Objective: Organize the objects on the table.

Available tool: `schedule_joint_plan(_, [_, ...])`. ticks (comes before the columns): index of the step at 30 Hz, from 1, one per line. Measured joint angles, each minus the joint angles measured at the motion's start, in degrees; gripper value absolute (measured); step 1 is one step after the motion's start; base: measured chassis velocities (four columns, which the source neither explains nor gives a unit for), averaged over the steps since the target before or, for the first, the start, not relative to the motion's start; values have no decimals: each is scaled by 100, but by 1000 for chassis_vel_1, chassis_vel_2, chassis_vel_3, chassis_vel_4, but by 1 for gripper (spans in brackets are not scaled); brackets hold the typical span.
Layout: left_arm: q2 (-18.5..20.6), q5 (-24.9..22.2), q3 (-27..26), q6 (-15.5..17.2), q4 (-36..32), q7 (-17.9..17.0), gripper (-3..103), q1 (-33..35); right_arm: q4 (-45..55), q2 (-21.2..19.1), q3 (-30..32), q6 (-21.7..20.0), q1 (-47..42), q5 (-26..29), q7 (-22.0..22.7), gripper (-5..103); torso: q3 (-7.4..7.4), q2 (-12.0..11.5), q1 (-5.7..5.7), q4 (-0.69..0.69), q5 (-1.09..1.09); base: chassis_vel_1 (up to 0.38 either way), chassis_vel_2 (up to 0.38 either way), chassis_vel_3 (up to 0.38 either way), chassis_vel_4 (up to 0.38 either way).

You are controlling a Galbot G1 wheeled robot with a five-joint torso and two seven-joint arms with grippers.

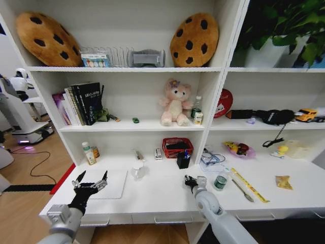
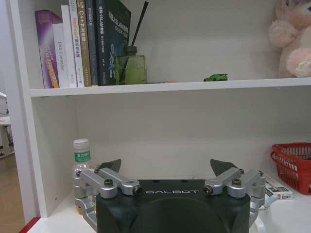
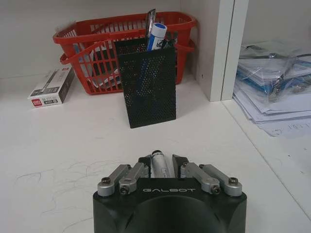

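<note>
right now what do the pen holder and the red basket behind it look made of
The pen holder looks like thin black metal mesh with a matte finish: its walls are evenly punched with tiny holes and its corners are crisp. The red basket looks like moulded plastic: glossy, with a smooth rounded rim and an open lattice of slots. Neither can be confirmed by look alone.
</note>
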Motion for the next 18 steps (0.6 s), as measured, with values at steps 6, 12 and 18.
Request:
schedule_joint_plan(6, [0, 0, 0, 0, 0, 0, 100, 0, -3, -15, 6, 7, 5, 20, 0, 11, 0, -1, 0, 0, 0, 0, 0, 0, 0])
schedule_joint_plan(12, [0, 0, 0, 0, 0, 0, 100, 0, 13, -21, 12, 38, 10, 119, 2, 11, 0, -1, 0, 0, 0, 0, 0, 0, 0])
schedule_joint_plan(18, [0, 0, 0, 0, 0, 0, 100, 0, 64, -92, 143, 1297, 35, -1032, -854, 11, 1, -1, 0, -1, 1, 0, 0, 0, 0])
